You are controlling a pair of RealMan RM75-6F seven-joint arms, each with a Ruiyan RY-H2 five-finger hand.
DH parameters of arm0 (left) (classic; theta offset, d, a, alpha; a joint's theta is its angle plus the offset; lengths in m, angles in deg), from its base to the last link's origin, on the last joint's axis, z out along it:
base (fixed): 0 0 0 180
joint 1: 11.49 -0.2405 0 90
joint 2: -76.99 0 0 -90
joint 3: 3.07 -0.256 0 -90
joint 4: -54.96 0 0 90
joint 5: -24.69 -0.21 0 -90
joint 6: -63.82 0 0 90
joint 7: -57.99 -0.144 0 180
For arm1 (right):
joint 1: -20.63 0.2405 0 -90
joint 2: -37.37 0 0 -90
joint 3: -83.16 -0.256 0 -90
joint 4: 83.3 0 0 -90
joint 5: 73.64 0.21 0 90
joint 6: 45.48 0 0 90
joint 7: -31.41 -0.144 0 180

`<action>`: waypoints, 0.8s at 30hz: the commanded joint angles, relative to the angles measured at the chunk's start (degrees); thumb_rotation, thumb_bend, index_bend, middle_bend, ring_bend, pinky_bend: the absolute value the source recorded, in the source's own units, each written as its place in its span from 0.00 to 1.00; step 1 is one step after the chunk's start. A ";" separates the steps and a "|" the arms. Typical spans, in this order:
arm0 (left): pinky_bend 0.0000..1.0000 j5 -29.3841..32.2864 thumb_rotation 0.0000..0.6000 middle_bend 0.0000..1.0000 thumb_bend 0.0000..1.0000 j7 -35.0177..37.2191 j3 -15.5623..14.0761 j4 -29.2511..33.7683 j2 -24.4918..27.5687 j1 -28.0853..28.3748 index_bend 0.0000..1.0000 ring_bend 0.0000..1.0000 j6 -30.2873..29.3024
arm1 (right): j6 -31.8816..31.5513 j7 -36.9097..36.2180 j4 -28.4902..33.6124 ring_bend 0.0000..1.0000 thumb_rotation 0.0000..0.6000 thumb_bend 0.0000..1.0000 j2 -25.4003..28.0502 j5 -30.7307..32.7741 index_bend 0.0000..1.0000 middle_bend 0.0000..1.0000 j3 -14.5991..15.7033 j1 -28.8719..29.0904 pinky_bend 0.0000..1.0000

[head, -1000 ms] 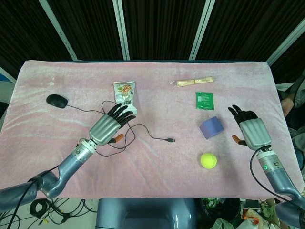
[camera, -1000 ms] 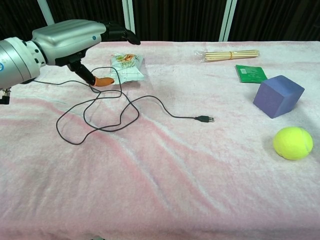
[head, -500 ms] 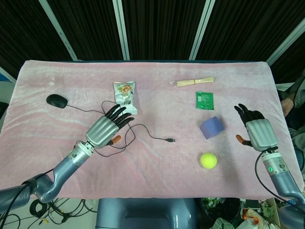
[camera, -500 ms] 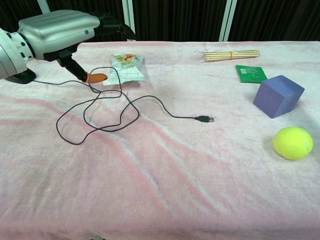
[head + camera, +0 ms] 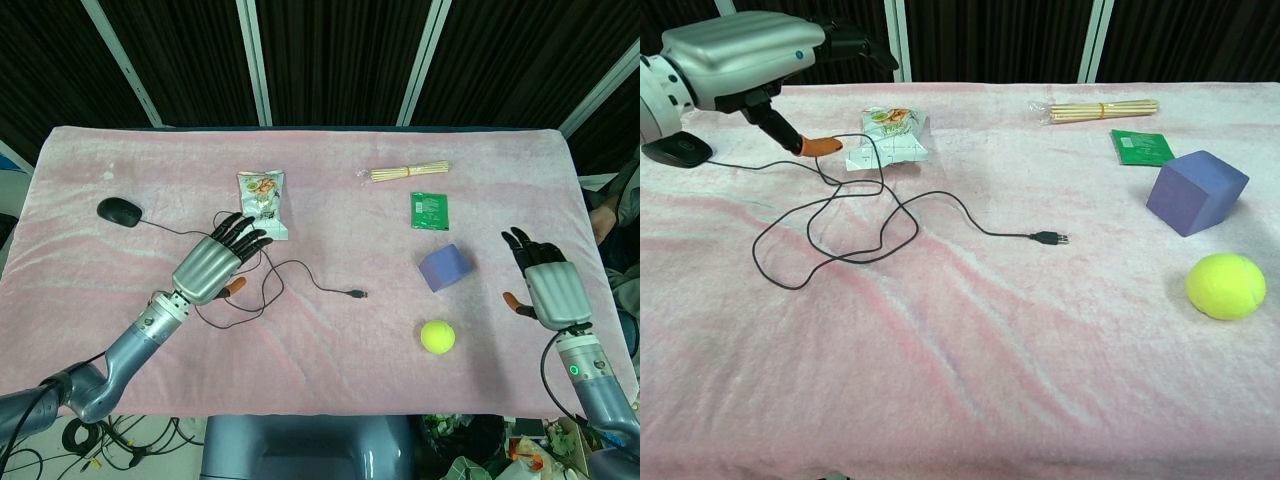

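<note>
Over the cable loops, left hand [image 5: 212, 265] hovers with fingers spread, holding nothing; snack packet [image 5: 263, 191] lies just beyond its fingertips.
Risk: thumb could snag the black cable [image 5: 845, 215] and drag the mouse [image 5: 120, 210]. Right hand [image 5: 548, 287], fingers apart and empty, sits near the purple block [image 5: 444, 267].

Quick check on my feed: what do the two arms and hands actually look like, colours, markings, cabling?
Both hands, left hand and right hand, have ribbed silver backs, black fingers and an orange-tipped thumb. The chest view shows a small blue dot on the left hand's back. The forearms are glossy blue-grey with silver wrist rings; the right arm carries a green indicator light and a black cable alongside.
</note>
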 commanded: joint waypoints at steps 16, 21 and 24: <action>0.00 28.51 1.00 0.13 0.28 -11.32 6.06 7.45 -5.40 7.61 0.33 0.00 11.57 | -11.28 3.54 -1.26 0.22 1.00 0.16 -5.84 -0.94 0.00 0.06 6.70 -11.49 0.21; 0.00 37.10 1.00 0.13 0.28 -17.44 7.01 4.36 -10.33 12.39 0.34 0.00 12.99 | -11.97 3.07 -1.81 0.22 1.00 0.16 -5.90 -0.99 0.00 0.06 6.29 -11.96 0.21; 0.00 42.06 1.00 0.13 0.28 -21.10 7.38 0.63 -13.72 16.03 0.35 0.00 14.07 | -12.16 2.69 -1.95 0.22 1.00 0.16 -5.74 -1.05 0.00 0.06 6.13 -12.18 0.21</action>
